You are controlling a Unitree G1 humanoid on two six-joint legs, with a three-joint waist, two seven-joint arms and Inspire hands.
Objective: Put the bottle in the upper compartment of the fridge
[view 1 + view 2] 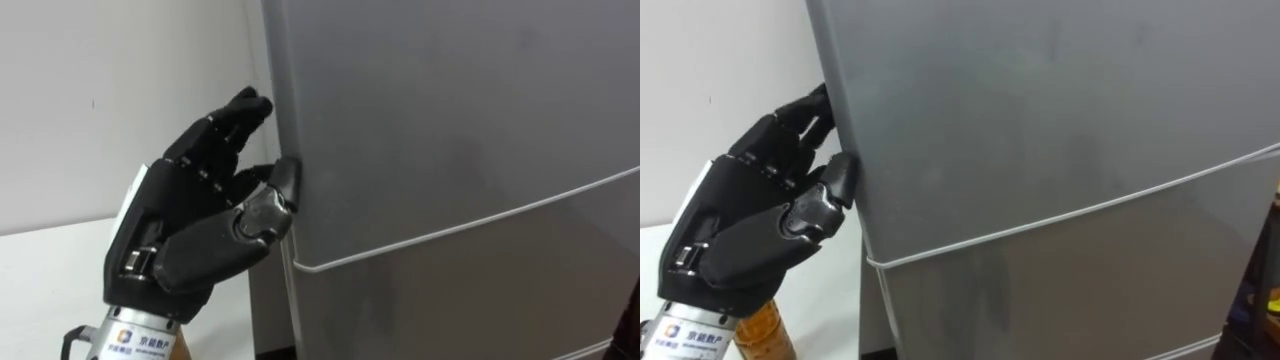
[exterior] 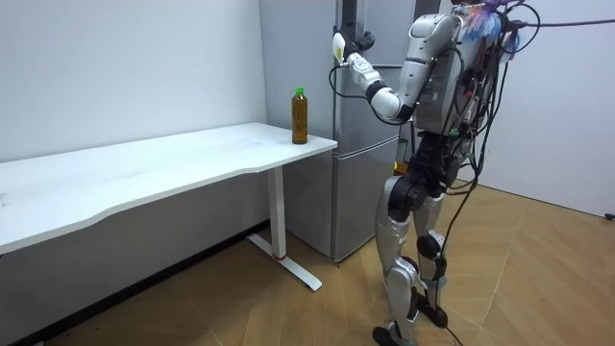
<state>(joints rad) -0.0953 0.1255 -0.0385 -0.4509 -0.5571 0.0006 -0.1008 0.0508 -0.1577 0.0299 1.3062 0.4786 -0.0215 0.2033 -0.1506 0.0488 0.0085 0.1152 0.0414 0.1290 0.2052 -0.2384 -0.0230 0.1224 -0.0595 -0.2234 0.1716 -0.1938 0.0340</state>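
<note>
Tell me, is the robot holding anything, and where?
Its left hand grips the upper fridge door at its left edge, fingers round the side, thumb on the front. The bottle stands on the table.

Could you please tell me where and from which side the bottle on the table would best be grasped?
Grip the bottle round its straight body, below the green cap, coming in from the fridge side. It stands upright at the table corner nearest the fridge, free all round, so a sideways wrap probably holds best; the narrow cap offers less.
</note>
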